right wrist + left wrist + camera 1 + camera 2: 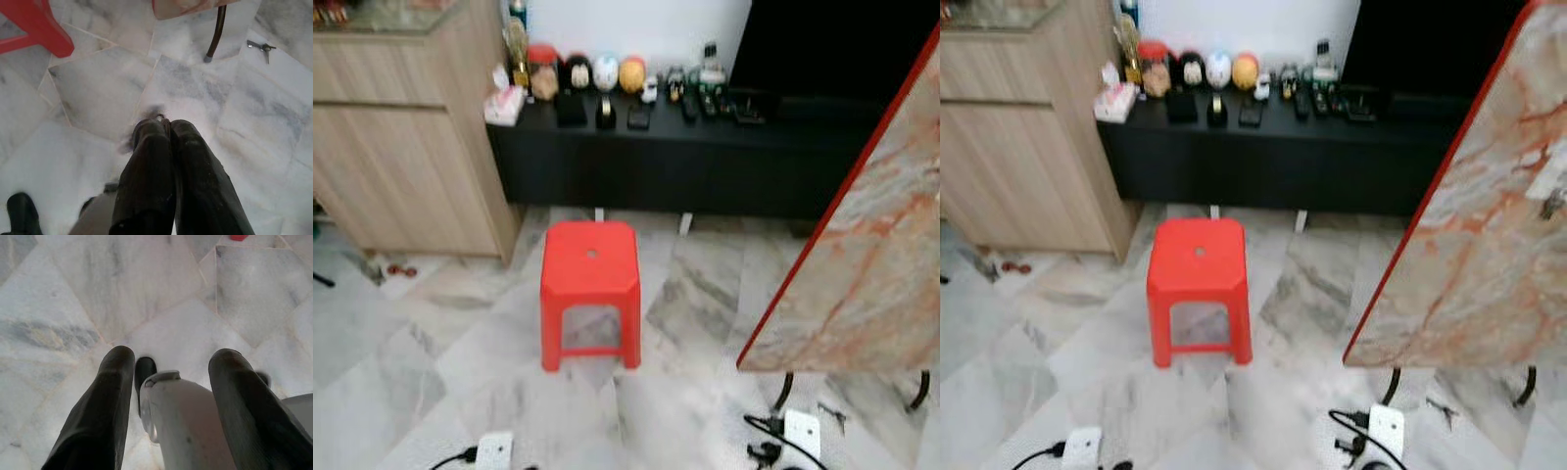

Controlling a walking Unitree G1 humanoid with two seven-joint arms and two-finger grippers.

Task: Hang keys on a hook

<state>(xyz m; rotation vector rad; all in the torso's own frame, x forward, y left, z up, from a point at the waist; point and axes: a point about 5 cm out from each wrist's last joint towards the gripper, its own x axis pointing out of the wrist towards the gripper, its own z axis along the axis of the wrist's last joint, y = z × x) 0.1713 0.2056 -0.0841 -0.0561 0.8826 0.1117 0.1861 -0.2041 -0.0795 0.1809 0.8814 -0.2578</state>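
We stand on a marble floor (460, 333), looking down at a red stool (591, 284) in front of a low black cabinet (685, 162) crowded with small figurines. A tilted marble-topped worktop (862, 264) with a red edge rises on our right.

The keys (259, 46) hang from our right fingertips; another set lies on the floor, near the worktop's dark metal leg (216, 32). In the left eye view the keys on the floor appear as a small dark shape at (832, 416), beside our own white right gripper (801, 429) and its black cable.

Our left hand (171, 377) hangs with its fingers spread wide and nothing between them, pointing down at bare tiles. Our right hand (166, 128) has its fingers pressed together; a faint glint sits at the tips, where the keys are caught.

A hook can be made out on the worktop's marble face, so we judge the task partly done, and the hanging is our first risk: we may bring the keys to the hook without the ring catching on it.

The second risk is the pickup itself. The keys are thin and flat on smooth stone, so the fingers may skate over them or push them under the worktop. The cable on our own gripper could snag as we reach. The worktop's overhanging edge could also strike our head or arm.
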